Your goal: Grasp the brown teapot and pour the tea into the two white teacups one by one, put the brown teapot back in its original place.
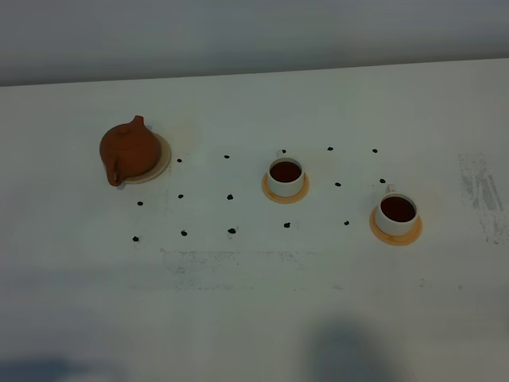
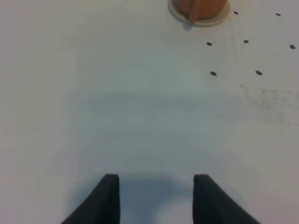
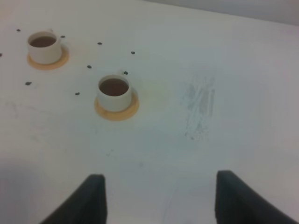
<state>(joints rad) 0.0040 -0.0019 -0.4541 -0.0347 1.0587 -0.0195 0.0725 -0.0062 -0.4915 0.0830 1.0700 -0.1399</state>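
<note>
The brown teapot (image 1: 129,150) stands upright on its cream coaster, the original place (image 1: 165,161), at the left of the table. The two white teacups (image 1: 285,175) (image 1: 396,212) sit on orange-tan coasters to the right, each holding dark tea. Neither gripper shows in the high view. In the left wrist view my left gripper (image 2: 156,198) is open over bare table, far from the teapot (image 2: 201,7). In the right wrist view my right gripper (image 3: 159,200) is open and empty, well short of the cups (image 3: 114,92) (image 3: 44,46).
A grid of small black dots (image 1: 229,196) marks the white table between teapot and cups. A grey scuffed patch (image 1: 481,195) lies near the right edge. Soft shadows fall along the table's front.
</note>
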